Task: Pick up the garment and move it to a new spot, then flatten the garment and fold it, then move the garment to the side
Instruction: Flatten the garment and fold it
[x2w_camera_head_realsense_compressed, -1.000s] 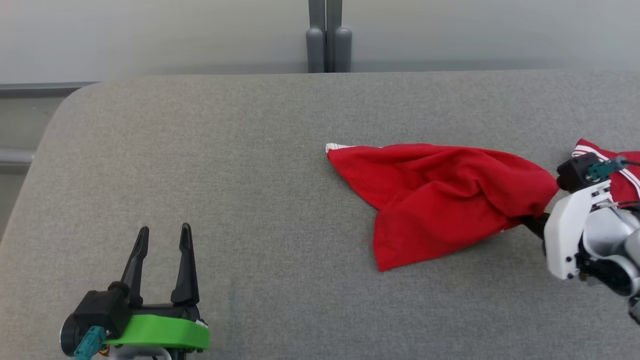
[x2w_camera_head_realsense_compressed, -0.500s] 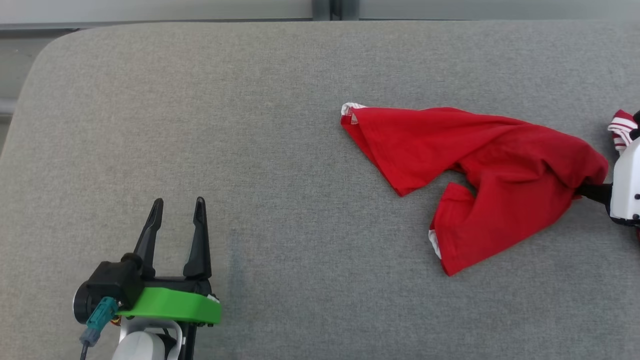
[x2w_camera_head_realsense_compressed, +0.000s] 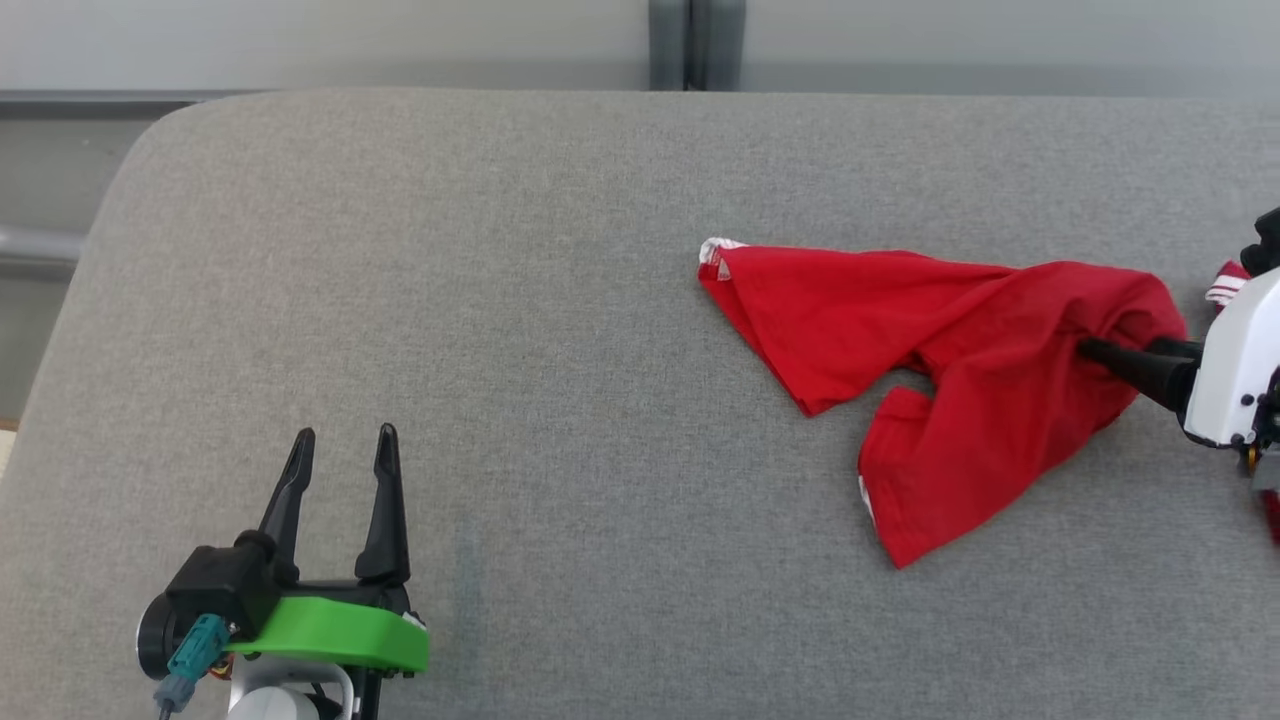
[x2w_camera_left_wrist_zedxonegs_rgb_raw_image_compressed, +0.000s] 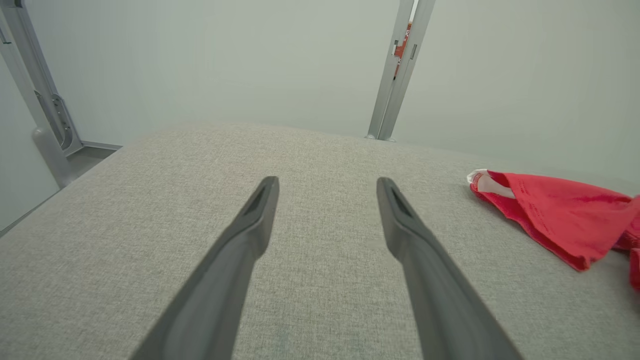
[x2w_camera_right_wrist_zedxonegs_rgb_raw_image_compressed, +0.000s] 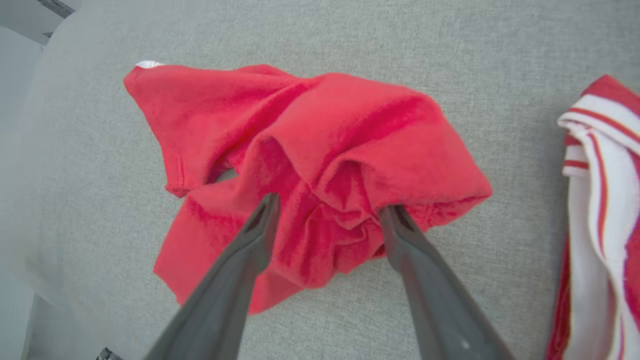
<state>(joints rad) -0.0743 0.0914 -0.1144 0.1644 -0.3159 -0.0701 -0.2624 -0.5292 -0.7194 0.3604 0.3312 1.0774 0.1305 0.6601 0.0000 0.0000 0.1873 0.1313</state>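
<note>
The garment (x2w_camera_head_realsense_compressed: 960, 340) is a crumpled red piece with a white-edged corner, lying right of centre on the grey padded table (x2w_camera_head_realsense_compressed: 500, 300). My right gripper (x2w_camera_head_realsense_compressed: 1085, 350) reaches in from the right edge, its fingers spread. In the right wrist view the garment (x2w_camera_right_wrist_zedxonegs_rgb_raw_image_compressed: 320, 140) lies bunched between the spread fingers of the right gripper (x2w_camera_right_wrist_zedxonegs_rgb_raw_image_compressed: 330, 204), which is open, with folds draped over the tips. My left gripper (x2w_camera_head_realsense_compressed: 344, 435) stands open over bare table at the lower left, far from the cloth. In the left wrist view the left gripper (x2w_camera_left_wrist_zedxonegs_rgb_raw_image_compressed: 327, 181) has nothing between its fingers, and the garment (x2w_camera_left_wrist_zedxonegs_rgb_raw_image_compressed: 560, 215) lies off to the right.
A red-and-white striped cloth (x2w_camera_right_wrist_zedxonegs_rgb_raw_image_compressed: 595, 200) lies just right of the garment, by the right arm (x2w_camera_head_realsense_compressed: 1225, 285). A grey post (x2w_camera_head_realsense_compressed: 685, 45) stands behind the table's far edge. The table's rounded corner is at the upper left.
The right gripper has gone from shut on the garment to open. The garment was drawn rightward and split into two lobes. The head camera shifted. The left gripper has stayed open.
</note>
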